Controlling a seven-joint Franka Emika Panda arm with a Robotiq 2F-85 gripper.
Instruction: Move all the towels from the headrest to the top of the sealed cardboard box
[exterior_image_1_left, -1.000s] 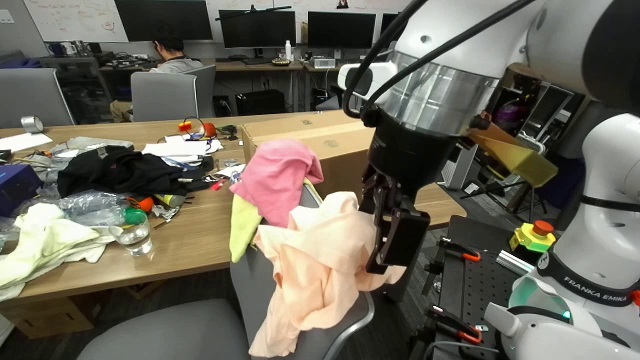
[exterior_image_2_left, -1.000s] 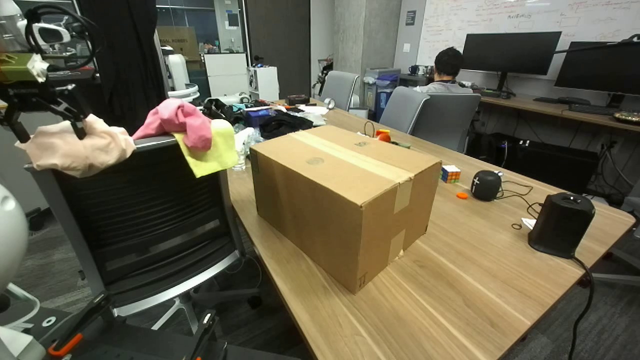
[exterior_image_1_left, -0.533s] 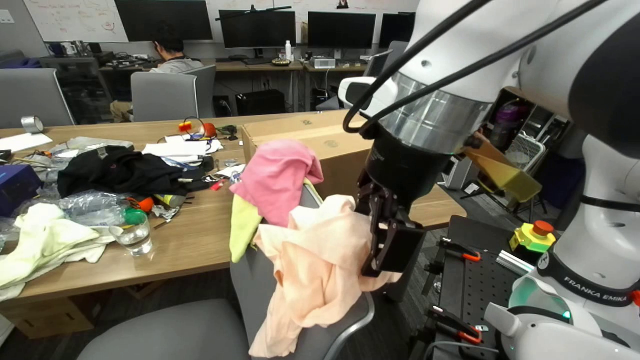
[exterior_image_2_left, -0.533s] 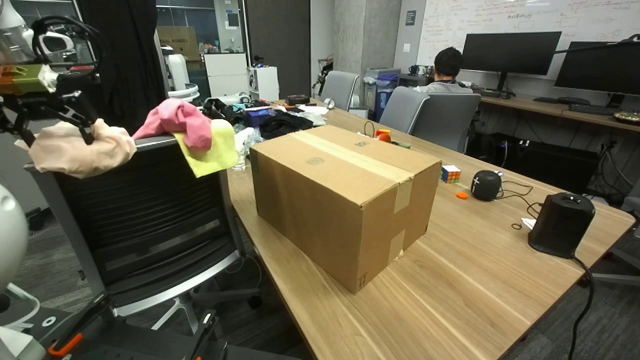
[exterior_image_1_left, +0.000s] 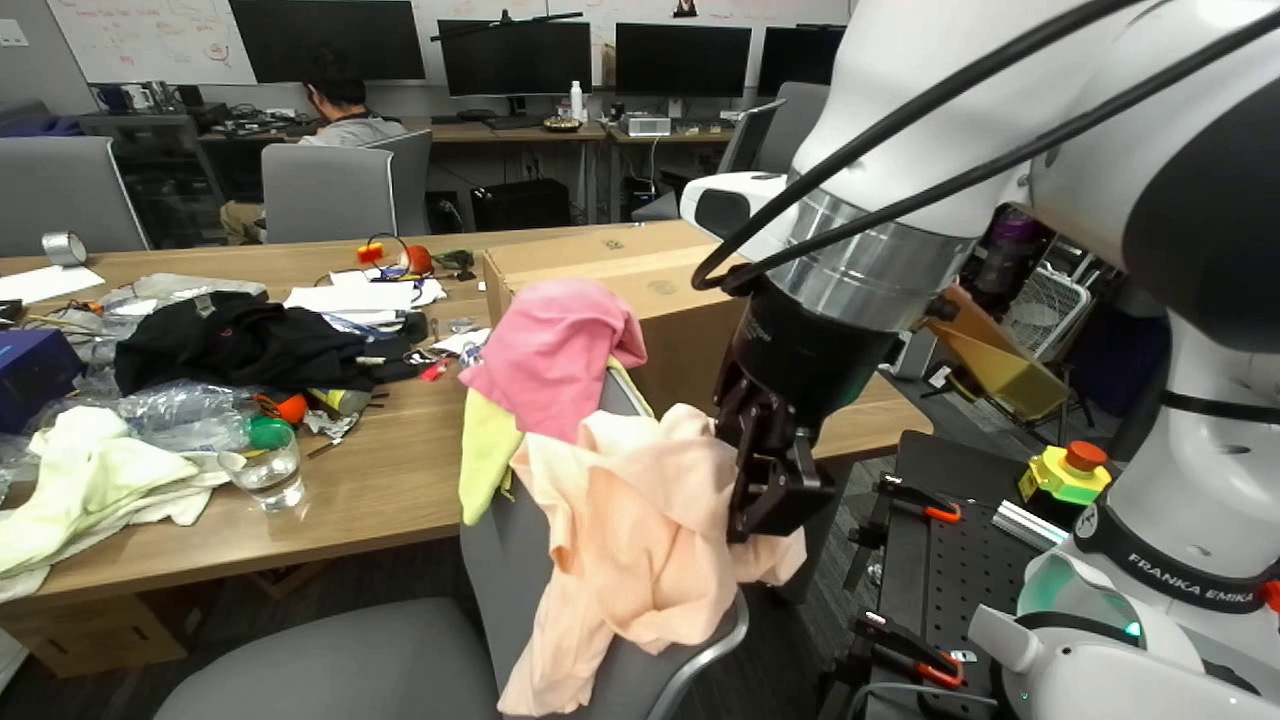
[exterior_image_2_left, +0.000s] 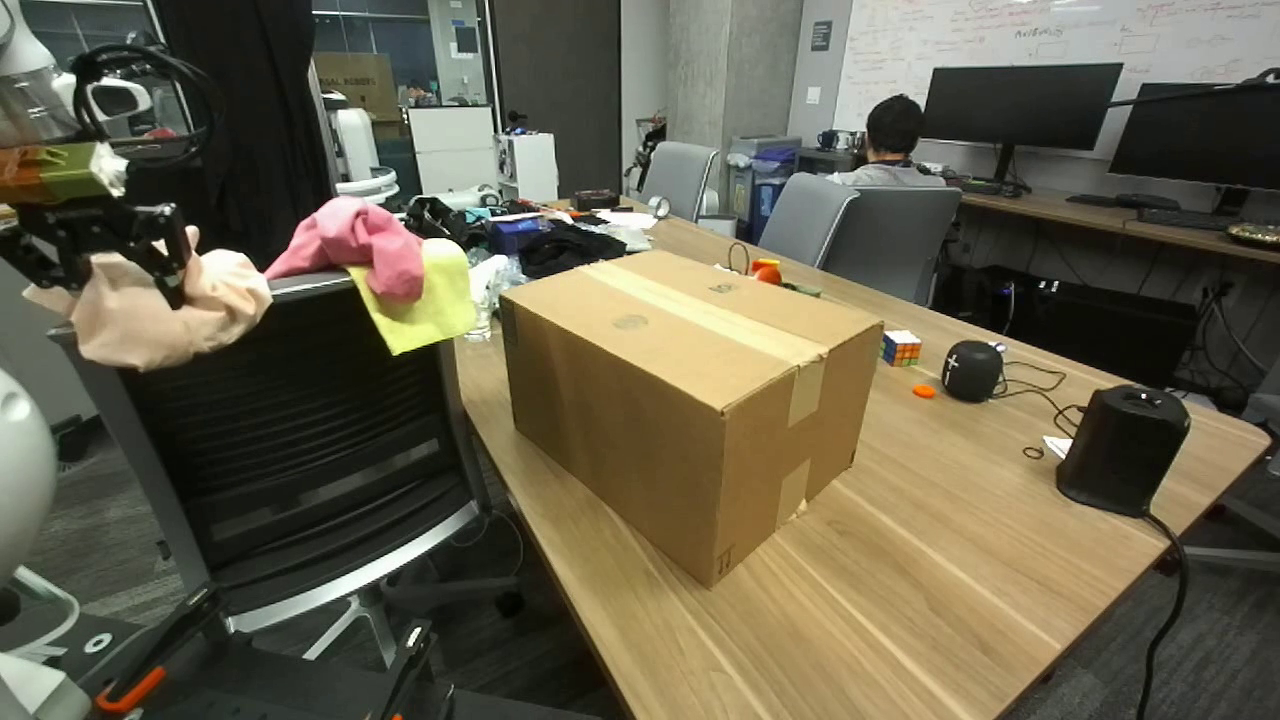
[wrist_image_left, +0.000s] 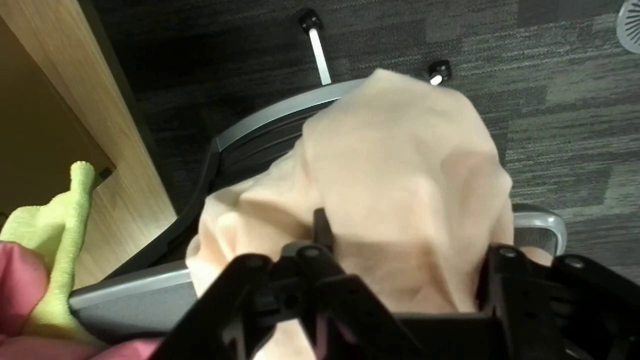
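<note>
- Apparently none done: peach towel (exterior_image_1_left: 640, 530), pink towel (exterior_image_1_left: 560, 350), yellow towel (exterior_image_2_left: 428, 310) drape the chairback (exterior_image_2_left: 300, 400); box (exterior_image_2_left: 690, 400) waits near the tabletop (exterior_image_2_left: 950, 540) edge.
- Tool (wrist_image_left: 402, 257) spread around peach towel, seemingly unclamped.

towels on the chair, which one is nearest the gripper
The peach towel: the open gripper is right at it, while the pink towel and yellow towel overlap farther along the chair back.

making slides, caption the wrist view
Jaws apart, peach towel between them on chair back; pink towel and yellow towel at left.
</note>
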